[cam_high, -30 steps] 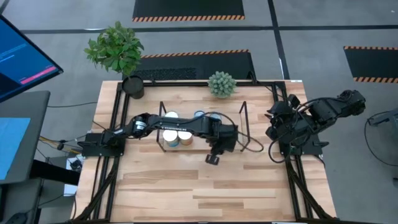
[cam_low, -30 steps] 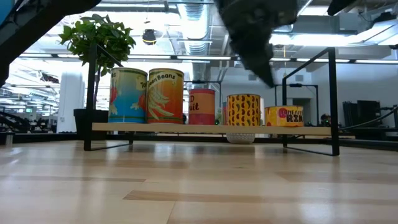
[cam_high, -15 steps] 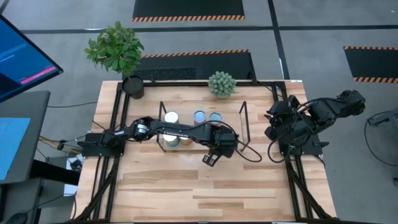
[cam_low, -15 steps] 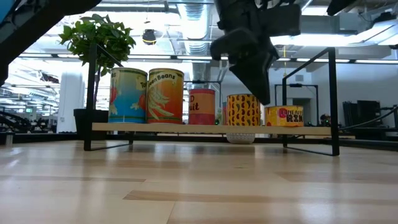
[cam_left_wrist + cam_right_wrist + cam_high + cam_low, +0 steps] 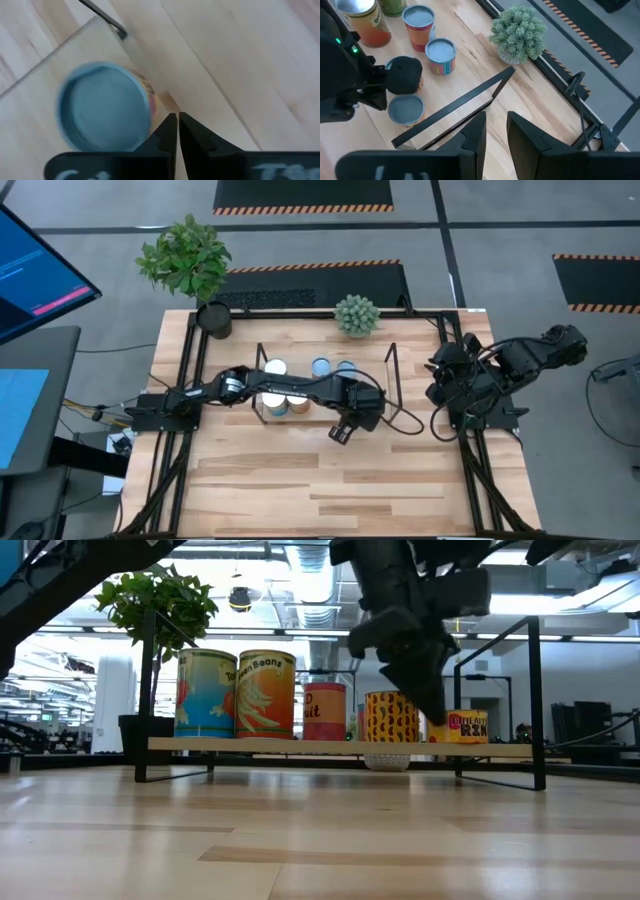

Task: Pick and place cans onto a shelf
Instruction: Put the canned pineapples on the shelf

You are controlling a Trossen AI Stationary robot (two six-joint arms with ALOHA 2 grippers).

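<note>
The shelf (image 5: pixel 372 387), a light-wood board with black wire end frames, carries several cans, seen in a row in the low view (image 5: pixel 265 693). My left gripper (image 5: pixel 341 431) is shut and reaches over the shelf's near right part. In the left wrist view its tips (image 5: pixel 177 120) stand beside a short blue-topped can (image 5: pixel 105 107) with an orange label (image 5: pixel 462 727), which stands upright on the board. My right gripper (image 5: pixel 496 125) is open and empty; its arm is folded at the table's right edge (image 5: pixel 470 380). My left gripper points down with its shut fingertips (image 5: pixel 170 125) right beside the side wall (image 5: pixel 152 107) of the short blue-topped can. I cannot tell whether they touch it. The can stands upright on the shelf board.
A leafy plant in a black pot (image 5: pixel 214 318) stands at the table's far left corner, and a small green succulent (image 5: pixel 356 314) at the far edge behind the shelf. Bare plank tabletop (image 5: pixel 330 490) lies in front of the shelf.
My left gripper has gone down in front of the cans at the shelf's right part, ending low beside the short orange can. Its fingers have stayed shut. The cans have not moved.
</note>
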